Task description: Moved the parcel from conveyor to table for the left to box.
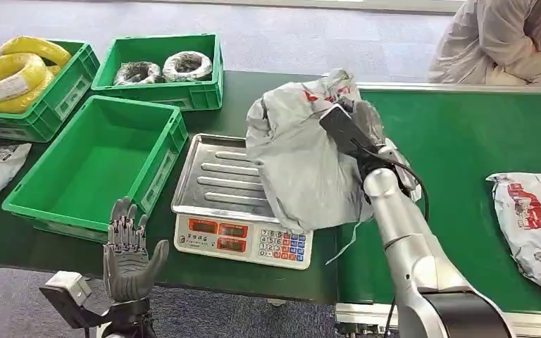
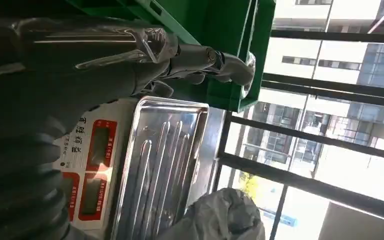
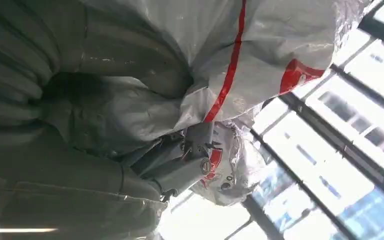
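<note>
Grey plastic parcel gripped by right hand, hanging above steel scale tray beside the conveyor. Left hand empty, fingers spread, near green box. Mid-transfer, apparently; next, lowering and letting go on the scale.

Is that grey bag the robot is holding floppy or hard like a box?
Probably floppy: the grey bag sags and creases where the right hand grips it over the scale tray. Its shiny plastic skin looks rather slippery. It seems light for its size, since it hangs from one hand, though that is a guess.
</note>
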Robot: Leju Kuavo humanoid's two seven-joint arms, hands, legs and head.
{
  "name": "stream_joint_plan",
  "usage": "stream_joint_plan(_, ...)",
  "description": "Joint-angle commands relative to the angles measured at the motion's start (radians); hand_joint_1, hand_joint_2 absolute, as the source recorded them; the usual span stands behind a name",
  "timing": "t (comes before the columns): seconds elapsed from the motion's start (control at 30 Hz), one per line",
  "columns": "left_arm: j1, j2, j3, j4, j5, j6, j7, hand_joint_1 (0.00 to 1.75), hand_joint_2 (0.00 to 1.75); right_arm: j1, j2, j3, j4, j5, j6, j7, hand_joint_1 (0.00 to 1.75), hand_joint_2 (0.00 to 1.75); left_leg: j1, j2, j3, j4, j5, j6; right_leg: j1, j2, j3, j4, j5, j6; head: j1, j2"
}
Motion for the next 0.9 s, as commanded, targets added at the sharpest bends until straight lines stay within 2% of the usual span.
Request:
stream_joint_plan(0.03,-0.060,0.023,-0.058,0.109,0.020,0.008,0.001,0.00,1.75,-0.162,0.056,0.068,0.054,0.163,-0.165,0.141,1.75,1.75,-0.001,0.004,0.002,-0.001,0.000,0.001,-0.001,0.002,0.000,0.000,0.000,-0.002,0.000,0.000)
stream_joint_plan(0.17,-0.065,0.024,-0.058,0.115,0.024,0.008,0.000,0.00,1.75,-0.168,0.060,0.069,0.069,0.164,-0.173,0.143,1.75,1.75,-0.001,0.001,0.001,-0.001,0.000,0.001,-0.001,0.000,0.000,0.000,0.000,-0.002,0.000,0.000)
stream_joint_plan(0.27,-0.090,0.033,-0.076,0.137,0.039,-0.005,-0.001,0.00,1.75,-0.205,0.070,0.121,0.127,0.227,-0.170,0.141,1.75,1.75,-0.001,0.001,0.003,-0.002,0.000,0.001,0.000,-0.001,0.002,-0.001,0.000,-0.002,0.000,0.000)
stream_joint_plan(0.4,-0.143,0.035,-0.096,0.189,0.056,-0.021,-0.002,0.00,1.75,-0.230,0.102,0.197,0.183,0.268,-0.093,0.057,1.75,1.75,-0.002,0.004,0.003,-0.002,0.000,0.001,-0.001,0.002,0.001,-0.001,0.001,-0.002,0.000,0.000)
stream_joint_plan(0.53,-0.151,0.034,-0.098,0.198,0.059,-0.024,-0.003,0.00,1.75,-0.230,0.110,0.206,0.191,0.272,-0.096,0.049,1.75,1.75,-0.002,0.004,0.003,-0.003,0.000,0.001,-0.001,0.002,0.001,-0.001,0.001,-0.003,0.000,0.000)
stream_joint_plan(0.6,-0.159,0.027,-0.095,0.196,0.067,-0.023,-0.009,0.00,1.75,-0.208,0.156,0.251,0.202,0.300,-0.122,0.036,1.75,1.75,-0.001,0.003,0.002,-0.002,0.000,0.001,0.000,0.002,0.001,0.000,0.001,-0.002,0.000,0.000)
stream_joint_plan(0.9,-0.154,0.010,-0.069,0.152,0.064,-0.011,0.005,0.00,1.75,-0.188,0.172,0.266,0.172,0.285,-0.125,0.002,1.75,1.75,0.000,0.001,0.002,-0.002,0.000,0.001,0.001,-0.001,0.001,-0.001,0.000,-0.002,0.000,0.000)
